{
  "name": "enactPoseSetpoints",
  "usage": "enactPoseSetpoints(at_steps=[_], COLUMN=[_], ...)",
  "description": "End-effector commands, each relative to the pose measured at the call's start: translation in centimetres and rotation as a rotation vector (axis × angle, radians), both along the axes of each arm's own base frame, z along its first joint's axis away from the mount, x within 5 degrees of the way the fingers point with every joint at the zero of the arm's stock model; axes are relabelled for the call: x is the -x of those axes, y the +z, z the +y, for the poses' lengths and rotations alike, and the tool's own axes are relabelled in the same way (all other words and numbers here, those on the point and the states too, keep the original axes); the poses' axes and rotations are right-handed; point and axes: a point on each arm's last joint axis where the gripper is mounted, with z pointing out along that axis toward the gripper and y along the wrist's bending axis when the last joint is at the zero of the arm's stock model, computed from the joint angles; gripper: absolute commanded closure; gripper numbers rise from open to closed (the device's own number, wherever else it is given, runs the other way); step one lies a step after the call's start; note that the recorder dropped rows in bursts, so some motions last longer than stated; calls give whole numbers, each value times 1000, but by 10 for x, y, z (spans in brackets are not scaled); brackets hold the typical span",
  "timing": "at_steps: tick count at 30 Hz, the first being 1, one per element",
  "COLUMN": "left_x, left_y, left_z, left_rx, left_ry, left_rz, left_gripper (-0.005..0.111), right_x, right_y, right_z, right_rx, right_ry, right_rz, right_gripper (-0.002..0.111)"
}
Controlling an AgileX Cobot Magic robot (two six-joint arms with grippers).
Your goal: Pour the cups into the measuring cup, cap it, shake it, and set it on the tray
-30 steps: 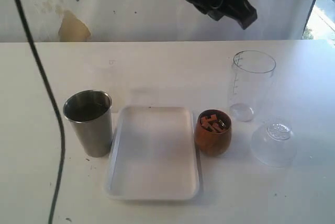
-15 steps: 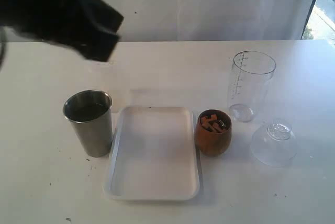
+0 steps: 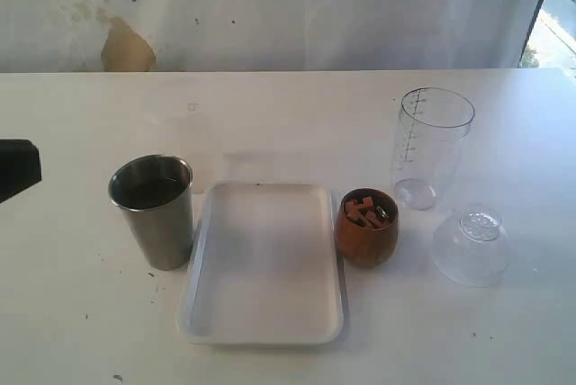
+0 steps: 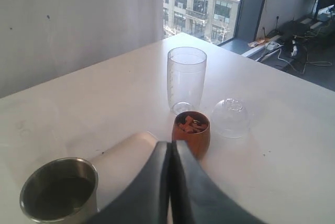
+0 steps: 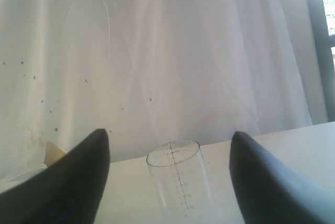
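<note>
Exterior view: brushed-steel tumbler (image 3: 153,216), rounded wooden cup (image 3: 366,241), clear cylinder (image 3: 432,147)

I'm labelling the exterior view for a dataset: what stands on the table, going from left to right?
From the left: steel tumbler → white tray → wooden cup → measuring cup → clear dome lid.

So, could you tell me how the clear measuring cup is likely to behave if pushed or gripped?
The measuring cup looks empty and thin-walled, so probably light. It stands tall on a narrower base, so a push near the rim may tip it. Its smooth wall could slip.
</note>
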Motion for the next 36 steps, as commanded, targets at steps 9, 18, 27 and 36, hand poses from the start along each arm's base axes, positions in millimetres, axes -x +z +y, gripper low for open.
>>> enactPoseSetpoints(at_steps=[9,18,27,36], left_x=[-4,-11,10,19], left_y=[-17,-52,-103,-135], left_z=[7,49,84,94], left_rx=[-30,20,145,64], left_ry=[38,384,746,902], left_rz=[-30,-79,-135,-53], left_gripper=[107,107,107,107], right_x=[0,0,0,0], right_y=[1,1,1,1], right_z=[0,0,0,0], right_rx=[7,7,7,7], right_ry=[-3,-3,-3,-3], right_rz=[-5,-5,-5,-5], right_gripper=[47,47,47,47])
